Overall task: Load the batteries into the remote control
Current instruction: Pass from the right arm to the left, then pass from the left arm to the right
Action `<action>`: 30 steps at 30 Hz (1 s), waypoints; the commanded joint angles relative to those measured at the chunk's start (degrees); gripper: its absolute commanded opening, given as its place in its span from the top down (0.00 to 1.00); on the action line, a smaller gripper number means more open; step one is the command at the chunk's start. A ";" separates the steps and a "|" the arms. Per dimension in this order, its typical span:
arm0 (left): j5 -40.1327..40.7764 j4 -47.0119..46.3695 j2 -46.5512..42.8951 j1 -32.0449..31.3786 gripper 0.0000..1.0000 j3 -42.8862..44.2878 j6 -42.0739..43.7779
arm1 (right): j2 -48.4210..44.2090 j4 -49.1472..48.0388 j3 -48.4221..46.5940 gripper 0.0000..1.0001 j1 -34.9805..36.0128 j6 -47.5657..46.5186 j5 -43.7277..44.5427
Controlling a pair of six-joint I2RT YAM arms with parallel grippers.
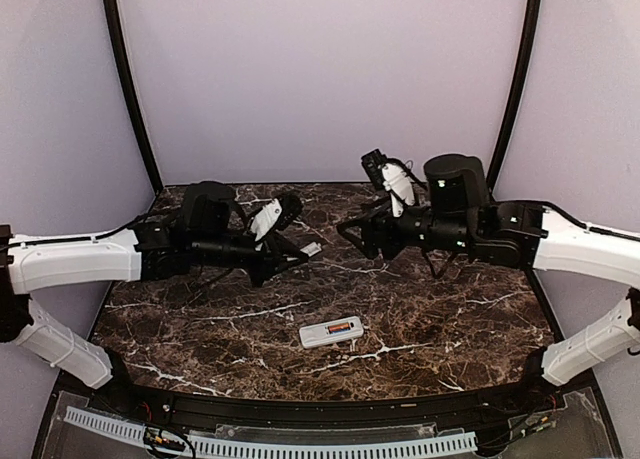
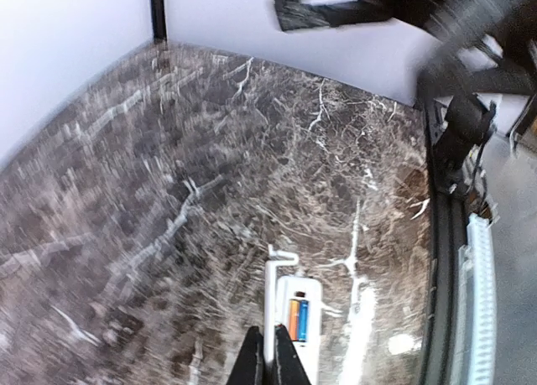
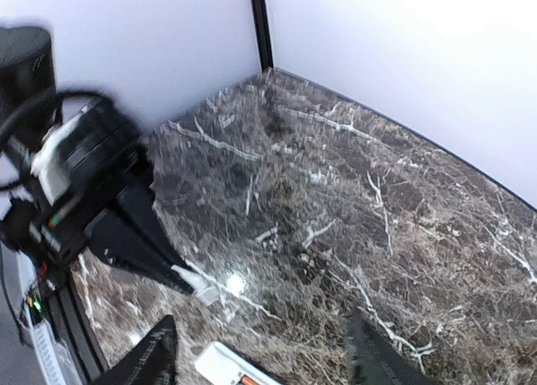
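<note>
Two batteries (image 2: 299,316) — orange, blue — in remote (image 1: 322,334)

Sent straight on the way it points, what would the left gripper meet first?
Either bare table or the remote, somewhere past the left gripper and the white cover it pinches; depth is unclear, so I can't tell which.

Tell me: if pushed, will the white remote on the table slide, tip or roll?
Probably slides: the remote control lies flat on the glossy marble table. Tipping or rolling seems unlikely, given its low, flat shape. Its compartment looks uncovered, so the batteries might fall out if jolted.
</note>
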State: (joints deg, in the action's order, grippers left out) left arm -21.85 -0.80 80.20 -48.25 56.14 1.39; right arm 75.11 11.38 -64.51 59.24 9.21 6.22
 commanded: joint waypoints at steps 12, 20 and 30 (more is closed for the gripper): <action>40.03 -52.68 -8.01 -17.64 1.00 -21.87 79.49 | 1.49 11.04 -10.66 0.10 -6.69 2.62 -29.85; 42.43 -70.74 -0.04 -19.29 1.00 -23.08 96.13 | 2.22 6.85 -8.08 0.20 -5.47 0.59 -33.55; 42.35 -71.70 0.74 -20.16 1.00 -23.33 97.73 | 3.16 -0.31 -3.03 0.27 -2.73 -13.37 -30.84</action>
State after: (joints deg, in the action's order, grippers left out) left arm 19.57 -69.10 81.12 -67.96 33.69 97.32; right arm 78.06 17.76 -69.41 54.52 3.09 -25.80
